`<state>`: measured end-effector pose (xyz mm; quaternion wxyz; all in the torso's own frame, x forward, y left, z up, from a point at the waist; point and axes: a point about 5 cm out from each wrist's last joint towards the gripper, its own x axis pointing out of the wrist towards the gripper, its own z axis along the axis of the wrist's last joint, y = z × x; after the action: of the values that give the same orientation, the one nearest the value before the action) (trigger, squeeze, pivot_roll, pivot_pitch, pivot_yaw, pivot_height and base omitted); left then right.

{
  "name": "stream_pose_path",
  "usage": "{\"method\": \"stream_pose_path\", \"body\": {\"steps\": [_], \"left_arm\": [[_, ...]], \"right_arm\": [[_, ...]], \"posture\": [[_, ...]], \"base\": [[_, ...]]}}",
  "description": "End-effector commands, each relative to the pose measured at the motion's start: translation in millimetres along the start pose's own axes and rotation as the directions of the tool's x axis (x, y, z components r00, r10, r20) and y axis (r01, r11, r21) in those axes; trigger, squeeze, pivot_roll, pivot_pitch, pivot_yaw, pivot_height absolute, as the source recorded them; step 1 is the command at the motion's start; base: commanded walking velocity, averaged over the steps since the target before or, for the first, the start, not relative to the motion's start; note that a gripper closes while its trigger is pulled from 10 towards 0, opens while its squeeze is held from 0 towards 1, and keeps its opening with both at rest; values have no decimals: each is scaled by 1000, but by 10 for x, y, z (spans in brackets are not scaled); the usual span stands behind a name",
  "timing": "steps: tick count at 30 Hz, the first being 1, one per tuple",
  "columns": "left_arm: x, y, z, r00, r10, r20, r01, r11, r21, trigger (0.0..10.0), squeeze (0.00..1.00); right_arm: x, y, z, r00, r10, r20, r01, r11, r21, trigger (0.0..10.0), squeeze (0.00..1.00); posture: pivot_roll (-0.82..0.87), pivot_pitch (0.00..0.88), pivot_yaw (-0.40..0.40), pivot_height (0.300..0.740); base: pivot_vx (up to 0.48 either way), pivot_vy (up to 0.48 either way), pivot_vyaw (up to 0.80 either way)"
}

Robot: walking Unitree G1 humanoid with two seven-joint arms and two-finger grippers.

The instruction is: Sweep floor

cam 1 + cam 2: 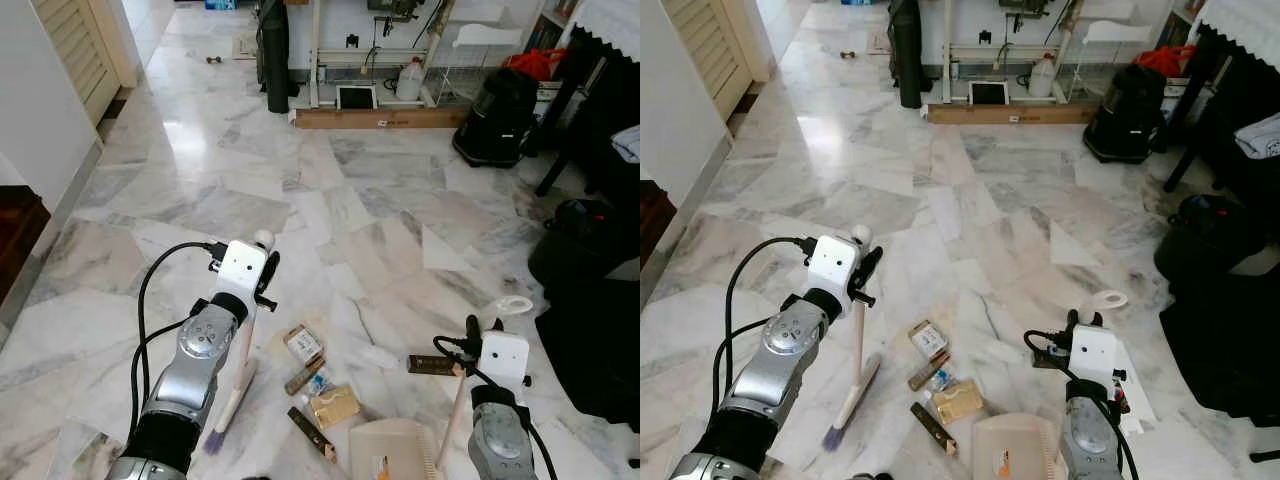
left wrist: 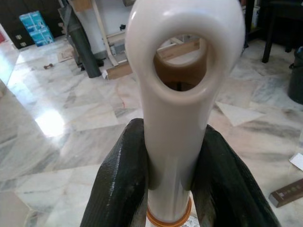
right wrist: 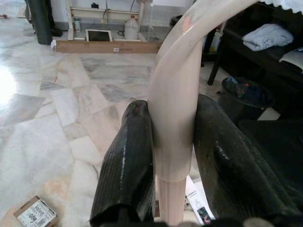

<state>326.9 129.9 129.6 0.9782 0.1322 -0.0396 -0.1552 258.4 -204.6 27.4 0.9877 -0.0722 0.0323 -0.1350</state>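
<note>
My head views are bright and sharp; daylight from eleven o'clock glares white on the marble floor [image 1: 190, 135]. At three o'clock the dark furniture [image 1: 600, 110] sinks into shadow. My wrist views stay fairly sharp up close.

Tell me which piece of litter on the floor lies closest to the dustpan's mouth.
The gold packet, just ahead of the dustpan. The small box lies farther off, and the dark brown bar sits off toward the right gripper.
</note>
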Motion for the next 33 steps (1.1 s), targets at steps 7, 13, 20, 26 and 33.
{"method": "stream_pose_path", "body": {"steps": [7, 13, 20, 26, 33], "left_arm": [[47, 36, 99, 1000, -12, 20, 12, 999, 34, 10000, 0], [38, 43, 84, 1000, -19, 8, 19, 999, 34, 10000, 0], [55, 0, -58, 996, -44, -75, 42, 999, -24, 10000, 0], [96, -56, -67, 994, -73, -85, 70, 997, -39, 10000, 0], [168, -86, -4, 995, -81, -60, 77, 994, -74, 10000, 0]], "right_arm": [[-11, -11, -34, 1000, 0, 6, 0, 1000, -18, 10000, 0], [-50, 51, -86, 1000, 16, -13, -16, 1000, -15, 10000, 0], [-61, 48, -96, 1000, 3, -14, -3, 1000, -1, 10000, 0], [-48, 33, -87, 1000, -10, -16, 10, 1000, 30, 10000, 0], [-34, 12, -84, 1000, -19, -18, 20, 999, 46, 10000, 0]], "posture": [[90, 141, -21, 740], [95, 147, -16, 740], [92, 147, -14, 740], [89, 150, -17, 740], [85, 155, -19, 740]], "base": [[0, 0, 0], [0, 0, 0], [0, 0, 0], [0, 0, 0], [0, 0, 0]]}}
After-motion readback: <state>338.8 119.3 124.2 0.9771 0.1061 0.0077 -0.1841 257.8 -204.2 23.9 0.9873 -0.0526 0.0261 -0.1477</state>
